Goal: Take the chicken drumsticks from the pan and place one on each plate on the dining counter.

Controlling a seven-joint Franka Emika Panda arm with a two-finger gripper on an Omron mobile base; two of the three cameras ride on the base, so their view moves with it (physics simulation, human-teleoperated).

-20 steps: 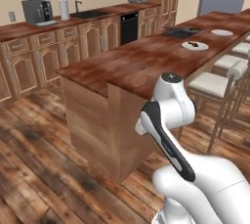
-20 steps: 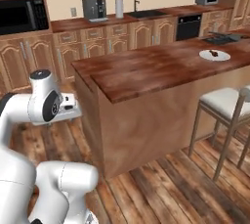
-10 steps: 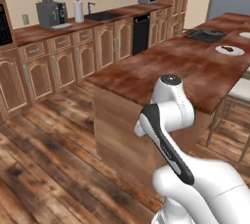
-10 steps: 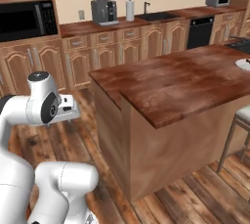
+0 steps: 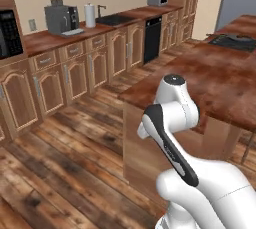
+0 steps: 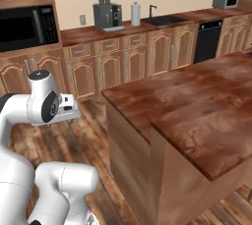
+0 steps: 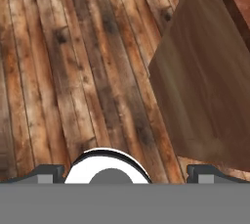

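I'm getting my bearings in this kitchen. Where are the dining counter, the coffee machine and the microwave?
dining counter [image 6: 197,106]: right base view, on its bare wooden top.
coffee machine [image 6: 107,15]: right base view, on its dark front.
microwave [image 6: 24,27]: right base view, on its black door.

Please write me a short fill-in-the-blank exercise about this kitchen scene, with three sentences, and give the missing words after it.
1. On the back counter, the paper towel roll stands between the coffee machine and the ______.
2. The gripper points down at the wooden ______, and its jaws stand open.
3. The built-in black appliance at the far left of the back wall is a ______.

Missing words: sink; floor; microwave
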